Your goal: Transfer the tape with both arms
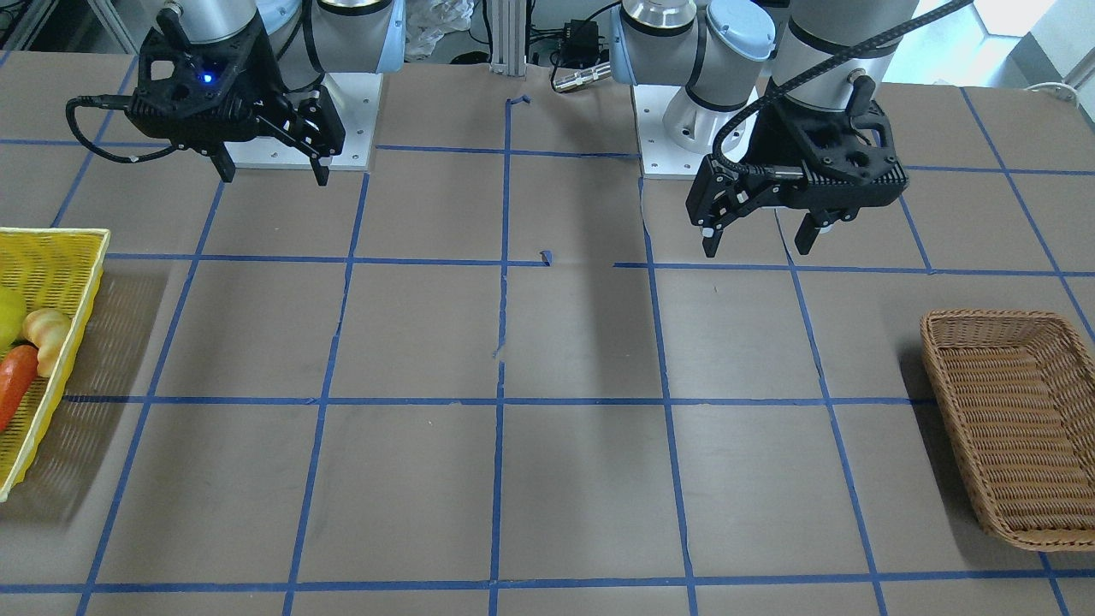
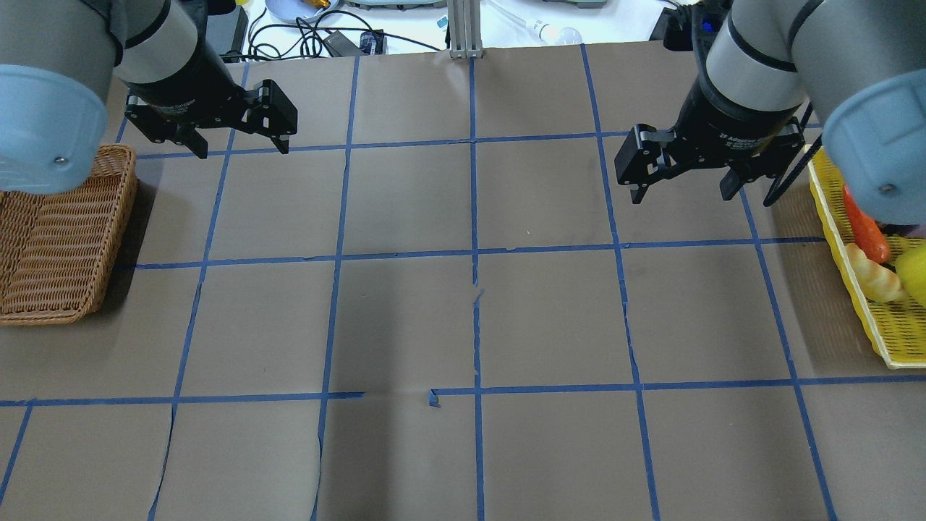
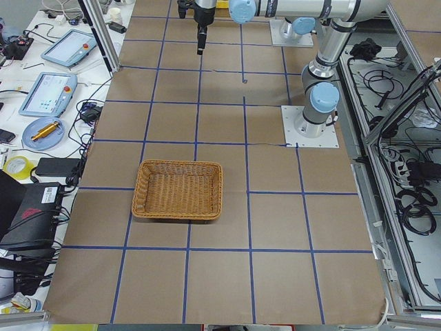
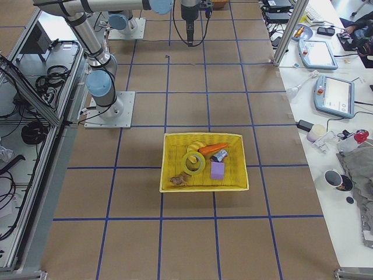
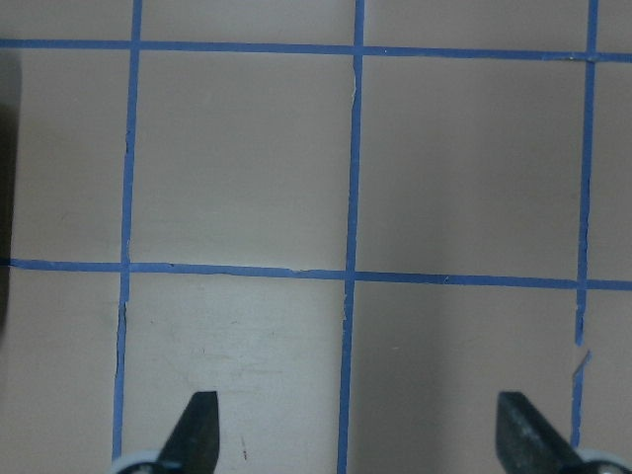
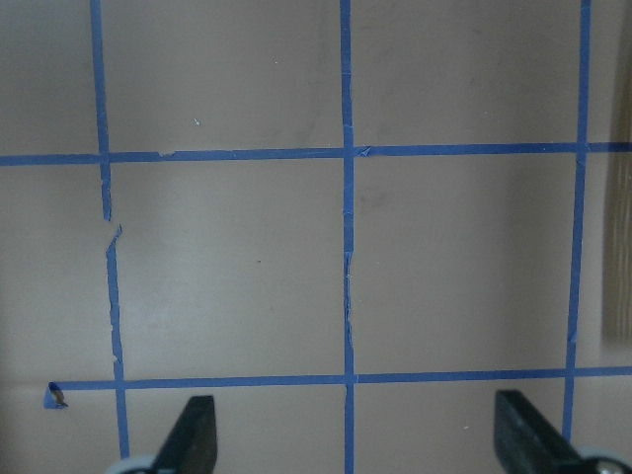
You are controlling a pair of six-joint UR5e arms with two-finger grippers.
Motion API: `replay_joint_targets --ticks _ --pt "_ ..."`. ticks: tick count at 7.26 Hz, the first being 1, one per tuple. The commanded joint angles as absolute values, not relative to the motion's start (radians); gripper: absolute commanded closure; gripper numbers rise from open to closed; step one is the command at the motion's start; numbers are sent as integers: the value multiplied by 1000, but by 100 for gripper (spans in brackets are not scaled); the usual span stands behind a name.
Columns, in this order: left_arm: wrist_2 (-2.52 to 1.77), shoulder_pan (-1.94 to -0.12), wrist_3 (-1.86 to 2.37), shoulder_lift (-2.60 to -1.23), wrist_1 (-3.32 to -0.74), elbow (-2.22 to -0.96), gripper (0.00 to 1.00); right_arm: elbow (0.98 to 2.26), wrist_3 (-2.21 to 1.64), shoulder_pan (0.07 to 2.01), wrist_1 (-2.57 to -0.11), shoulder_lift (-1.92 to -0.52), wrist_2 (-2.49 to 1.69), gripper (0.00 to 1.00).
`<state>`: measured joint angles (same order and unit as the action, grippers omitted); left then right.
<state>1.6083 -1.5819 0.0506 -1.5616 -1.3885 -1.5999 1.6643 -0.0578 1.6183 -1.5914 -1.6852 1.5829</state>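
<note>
The tape (image 4: pixel 193 162), a yellow ring with an open centre, lies in the yellow basket (image 4: pixel 204 135) among other items, at the table's end on my right. My right gripper (image 2: pixel 680 195) is open and empty above the table, a little inward of that basket; its two fingertips frame bare table in the right wrist view (image 6: pixel 355 434). My left gripper (image 2: pixel 242 148) is open and empty above the table on the other side, and it also shows in the left wrist view (image 5: pixel 360 434). In the front-facing view the left gripper (image 1: pixel 758 244) is on the right and the right gripper (image 1: pixel 275 177) on the left.
A brown wicker basket (image 2: pixel 65 239) stands empty at the table's left end. The yellow basket also holds a carrot (image 4: pixel 213 149), a purple block (image 4: pixel 217 170) and a small can (image 4: pixel 220 155). Blue tape grid lines cross the brown table. Benches with pendants and cables flank the far side.
</note>
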Motion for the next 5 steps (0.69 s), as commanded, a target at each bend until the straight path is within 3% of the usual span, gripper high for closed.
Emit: replay_joint_targets --ticks 1,5 --pt "1608 -1582 51 -1562 -1388 -1600 0 1664 -52 1609 -1598 -1677 1566 0" --pt "1609 -1582 51 -1562 -1390 -1600 0 1652 -18 1580 -1569 -1672 1531 0"
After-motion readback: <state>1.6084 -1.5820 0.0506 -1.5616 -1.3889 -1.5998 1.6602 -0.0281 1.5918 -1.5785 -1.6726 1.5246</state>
